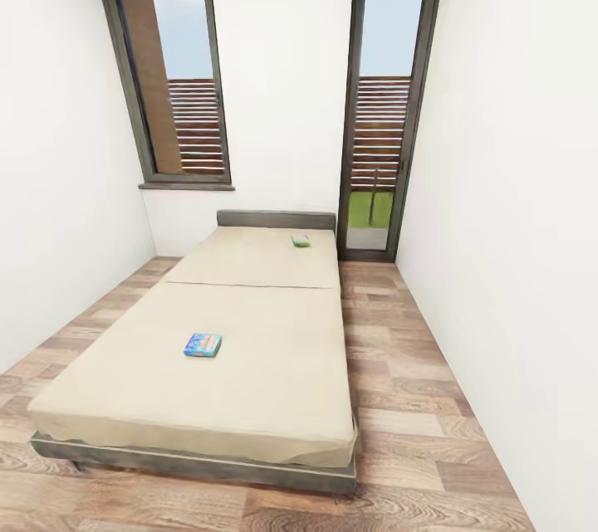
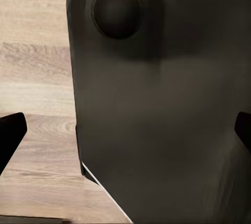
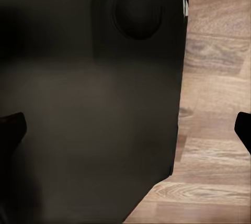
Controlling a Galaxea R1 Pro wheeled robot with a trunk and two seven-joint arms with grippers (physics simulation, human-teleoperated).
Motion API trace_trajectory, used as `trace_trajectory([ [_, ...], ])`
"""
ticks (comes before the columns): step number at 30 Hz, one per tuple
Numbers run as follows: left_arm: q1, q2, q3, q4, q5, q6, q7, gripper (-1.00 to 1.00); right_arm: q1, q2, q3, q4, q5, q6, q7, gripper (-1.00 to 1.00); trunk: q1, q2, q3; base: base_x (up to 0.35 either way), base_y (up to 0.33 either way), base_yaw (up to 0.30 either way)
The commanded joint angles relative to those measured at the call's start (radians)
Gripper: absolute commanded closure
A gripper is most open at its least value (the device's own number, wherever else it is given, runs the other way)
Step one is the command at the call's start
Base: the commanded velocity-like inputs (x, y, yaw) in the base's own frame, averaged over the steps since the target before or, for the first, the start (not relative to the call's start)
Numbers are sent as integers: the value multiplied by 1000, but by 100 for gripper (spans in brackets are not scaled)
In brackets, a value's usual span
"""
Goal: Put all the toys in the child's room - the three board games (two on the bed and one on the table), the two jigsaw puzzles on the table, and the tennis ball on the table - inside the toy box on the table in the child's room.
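Observation:
In the head view the bed, with a beige sheet and dark grey frame, lies ahead in the child's room. A small blue board game lies flat on the near half of the sheet. Close to the headboard sits a white-and-green board game. My left gripper is open, its dark fingertips spread wide over a dark part of the robot and the wood floor. My right gripper is open too, with nothing between its fingertips. The table, toy box, jigsaw puzzles and tennis ball are out of view.
White walls close in on both sides. Two tall dark-framed windows stand behind the headboard. Wood-plank floor runs along the bed's right side, with a narrower strip on its left.

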Motion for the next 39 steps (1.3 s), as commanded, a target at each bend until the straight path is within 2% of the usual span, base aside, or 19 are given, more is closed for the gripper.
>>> trace_trajectory([
  [1,0,0,0,0,0,0,0,-100,0,0,0,0,0,0,0,-100,0,0,0,0,0,0],
  [7,-2,-2,-1,1,-4,-2,-3,-100,-2,-3,-3,0,-1,-2,-2,-100,0,0,0,0,0,0],
  [10,-2,-11,0,-9,-4,-2,-3,-100,-2,14,-3,-4,-1,-5,-2,-100,0,0,0,0,0,0],
  [18,-2,-11,4,-15,-1,-3,-3,-100,-2,58,-1,-6,-3,-15,-2,-100,0,0,0,0,0,0],
  [33,-2,-9,-3,-15,-1,-5,-3,-100,-2,56,-4,-6,-2,-21,-2,-100,0,0,0,0,0,2],
  [39,-2,-9,-7,-15,-2,-5,-3,-100,-2,58,1,-6,2,-21,-2,-100,0,0,0,0,0,177],
])
